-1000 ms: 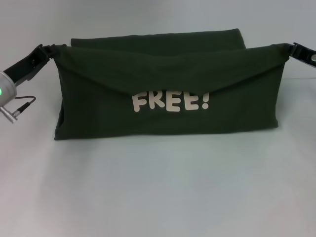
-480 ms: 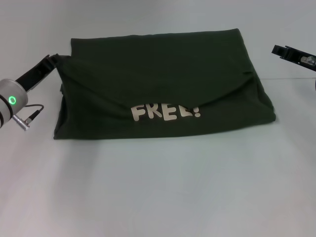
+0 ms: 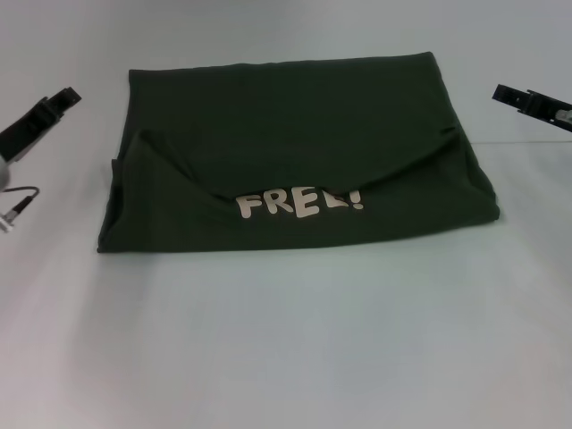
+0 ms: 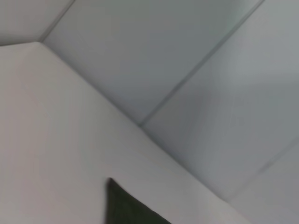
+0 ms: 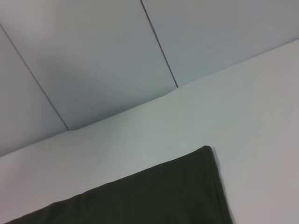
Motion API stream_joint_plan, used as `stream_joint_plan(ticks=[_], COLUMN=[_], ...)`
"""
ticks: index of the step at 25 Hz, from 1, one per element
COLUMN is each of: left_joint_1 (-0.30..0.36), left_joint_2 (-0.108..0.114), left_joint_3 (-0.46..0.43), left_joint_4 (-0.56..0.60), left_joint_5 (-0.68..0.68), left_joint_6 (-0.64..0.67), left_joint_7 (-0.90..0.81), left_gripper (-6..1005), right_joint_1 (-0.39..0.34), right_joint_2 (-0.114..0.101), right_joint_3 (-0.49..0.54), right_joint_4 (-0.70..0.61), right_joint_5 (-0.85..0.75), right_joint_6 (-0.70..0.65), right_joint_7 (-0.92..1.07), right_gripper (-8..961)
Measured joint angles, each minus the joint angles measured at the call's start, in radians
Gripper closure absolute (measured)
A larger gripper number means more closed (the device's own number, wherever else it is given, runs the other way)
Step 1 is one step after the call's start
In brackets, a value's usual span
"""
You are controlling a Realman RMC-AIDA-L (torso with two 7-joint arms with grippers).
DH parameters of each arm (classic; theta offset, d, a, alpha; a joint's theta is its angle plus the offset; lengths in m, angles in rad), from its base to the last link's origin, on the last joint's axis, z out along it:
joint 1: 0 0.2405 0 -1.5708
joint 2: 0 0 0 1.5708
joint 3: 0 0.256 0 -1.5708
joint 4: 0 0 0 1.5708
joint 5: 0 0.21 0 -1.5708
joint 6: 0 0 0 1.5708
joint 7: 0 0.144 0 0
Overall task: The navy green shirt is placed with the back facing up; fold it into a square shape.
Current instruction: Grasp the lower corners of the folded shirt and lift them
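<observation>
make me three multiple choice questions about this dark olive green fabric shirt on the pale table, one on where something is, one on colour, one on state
1. Where do the two grippers sit relative to the dark olive-green fabric shirt?
A. both pressed on its middle
B. one off each side, clear of the cloth
C. both in front of its near edge

2. What colour is the lettering on the shirt?
A. cream
B. red
C. bright blue

3. How does the shirt lie?
A. spread flat with sleeves out
B. hanging in the air
C. folded on the pale table, a top layer drooping over the upper edge of the lettering

Answers:
1 B: the left gripper lies off the shirt's left side and the right gripper off its right, neither touching cloth.
2 A: the lettering reads pale cream against the dark fabric.
3 C: the shirt rests on the table with a curved fold edge crossing the tops of the letters.
</observation>
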Motion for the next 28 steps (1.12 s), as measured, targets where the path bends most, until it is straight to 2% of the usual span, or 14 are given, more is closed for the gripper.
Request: stream_joint_plan(ticks=[2,7,10,15,20,28], left_joint_1=[0.028,0.092,0.104,0.099,0.096,0.101], left_joint_2=[0.01,0.008,0.004,0.002,0.001,0.0], left_joint_3=[0.033,0.169,0.249,0.279,0.282,0.288], left_joint_4=[0.013,0.107,0.149,0.16,0.189,0.172], left_joint_5=[0.006,0.059,0.141,0.296,0.419,0.433], left_joint_6=[0.079,0.291,0.343,0.329,0.289,0.2], left_joint_7=[-0.021,-0.059,-0.09,-0.158,-0.302,-0.333], left_gripper=[579,395,296,214,216,219], right_joint_1=[-0.026,-0.11,-0.151,-0.185,-0.198,-0.206], right_joint_2=[-0.007,-0.037,-0.061,-0.081,-0.087,-0.093], right_joint_3=[0.004,0.0,-0.001,-0.041,-0.088,-0.105], right_joint_4=[-0.016,-0.05,-0.052,-0.053,-0.054,-0.054], right_joint_5=[0.014,0.083,0.096,0.092,0.092,0.092], right_joint_6=[-0.058,-0.266,-0.398,-0.482,-0.477,-0.474], right_joint_7=[0.005,0.01,0.012,0.013,0.018,0.023], right_gripper=[276,208,208,208,208,209])
